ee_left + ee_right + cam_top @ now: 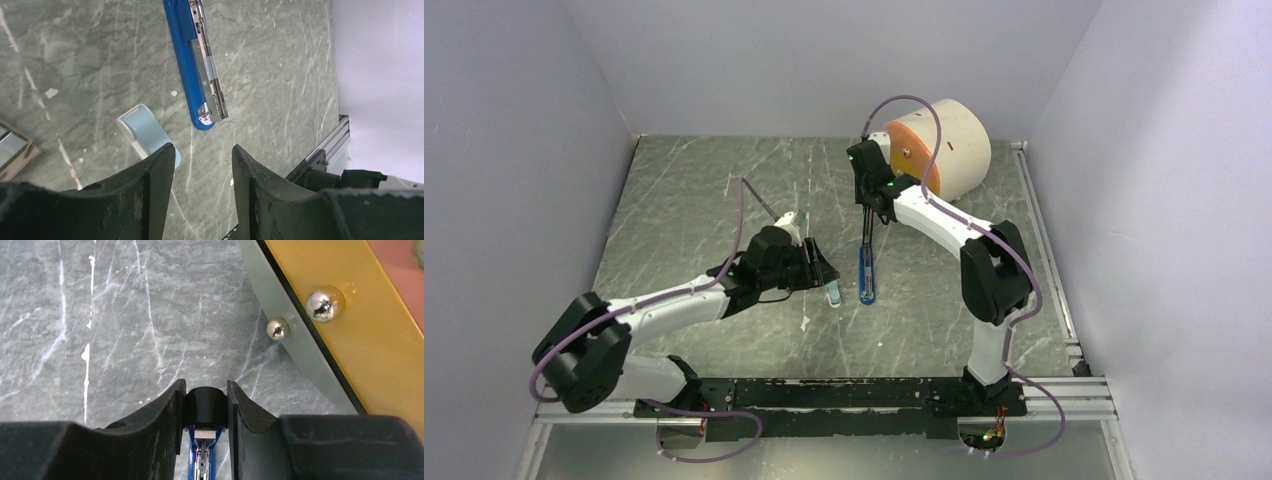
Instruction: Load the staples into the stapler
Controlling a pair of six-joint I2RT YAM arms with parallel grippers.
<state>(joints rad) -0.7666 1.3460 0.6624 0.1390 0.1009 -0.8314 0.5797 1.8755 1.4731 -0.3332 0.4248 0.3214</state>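
Grey-green marbled tabletop [674, 200], pale lilac walls [514, 150] on three sides. In the overhead view my L arm [654, 310] comes in from lower left toward frame centre.

L wrist view, far left edge: a flat brown-edged thing [12, 150], cut off by the frame; can't tell what it is.

L pincer [203, 150] is partly apart w/ nothing btwn the fingers [150, 190]; bare table shows thru the gap. At centre-left of that view lies a short pale-blue piece [147, 132]. Its near end is overlapped by my left finger; contact or not, can't tell.

Next right is the stapler [192, 65], bright blue, running from the top edge down to mid-frame. Its metal rail is exposed along the right side, w/ a paler silver stretch mid-rail. Overhead it sits just right of centre, blue base hanging over the table beside the pale-blue piece, black upper part running up-frame.

R pincer [206, 392], bottom centre of the R wrist view, is clamped narrow on that rounded black end. Blue body & rail show just below it.

Upper right overhead: a cream drum [949, 150] w/ an orange face. In the R wrist view it shows two chrome balls [325, 304] near its rim, top right.
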